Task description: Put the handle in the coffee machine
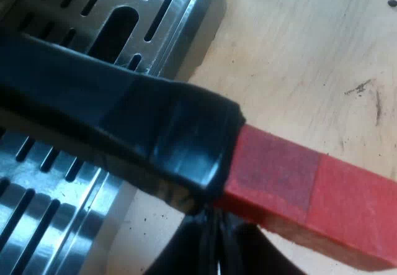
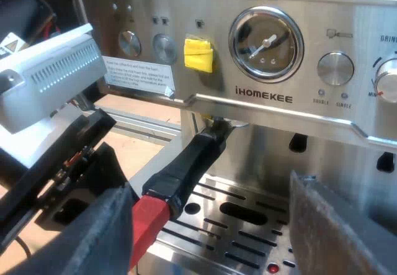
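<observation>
right wrist view: handle (image 2: 186, 169) slants outward from machine (image 2: 205, 2).

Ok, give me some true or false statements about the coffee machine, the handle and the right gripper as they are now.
1. The right gripper is open, with nothing clamped between its fingers. True.
2. The handle ends in blue. False: it has a red end.
3. The metal holder sits up at the espresso machine's front, below the pressure gauge. True.
4. The yellow tag is stuck on the gauge's glass. False: it is on the panel beside the gauge.
5. The handle lies flat on the slotted drip tray. False: it juts out from the machine's front, raised above the tray.
</observation>
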`<action>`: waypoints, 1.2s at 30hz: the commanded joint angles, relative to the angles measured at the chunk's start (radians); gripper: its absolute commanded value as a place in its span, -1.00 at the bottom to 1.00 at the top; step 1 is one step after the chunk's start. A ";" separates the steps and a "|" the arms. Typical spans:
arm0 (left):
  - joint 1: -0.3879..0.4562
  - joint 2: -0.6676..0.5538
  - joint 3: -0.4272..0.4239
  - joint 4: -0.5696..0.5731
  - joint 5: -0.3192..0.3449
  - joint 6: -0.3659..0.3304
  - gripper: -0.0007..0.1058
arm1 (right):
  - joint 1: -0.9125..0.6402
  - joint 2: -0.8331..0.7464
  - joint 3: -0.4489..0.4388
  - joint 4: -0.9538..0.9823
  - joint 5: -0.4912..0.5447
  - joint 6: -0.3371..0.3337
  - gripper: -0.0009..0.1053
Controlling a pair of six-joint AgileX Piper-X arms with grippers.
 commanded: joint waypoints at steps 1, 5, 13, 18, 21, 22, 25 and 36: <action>0.019 -0.056 -0.040 -0.118 0.063 -0.015 -0.80 | 0.001 -0.008 -0.006 -0.003 -0.003 0.006 0.10; 0.080 -0.102 -0.040 -0.077 -0.021 -0.009 -0.14 | 0.001 -0.008 -0.006 -0.003 -0.003 0.011 0.10; 0.180 -0.271 -0.040 0.054 -0.029 -0.014 0.50 | -0.018 -0.008 -0.055 0.042 -0.055 0.016 -0.02; 0.211 -0.371 -0.051 0.090 -0.032 -0.098 0.50 | -0.093 -0.008 -0.156 0.263 -0.192 0.091 -0.02; 0.254 -0.459 -0.085 0.086 -0.030 -0.203 0.50 | -0.138 -0.008 -0.229 0.391 -0.232 0.106 -0.02; 0.264 -0.478 -0.099 0.086 -0.029 -0.219 0.50 | -0.151 -0.008 -0.245 0.417 -0.232 0.106 -0.02; 0.289 -0.511 -0.146 0.083 -0.029 -0.221 0.50 | -0.214 -0.010 -0.345 0.569 -0.271 0.106 -0.02; 0.398 -0.531 -0.394 0.143 -0.029 -0.325 0.50 | -0.714 -0.056 -0.549 0.985 -0.632 0.108 -0.02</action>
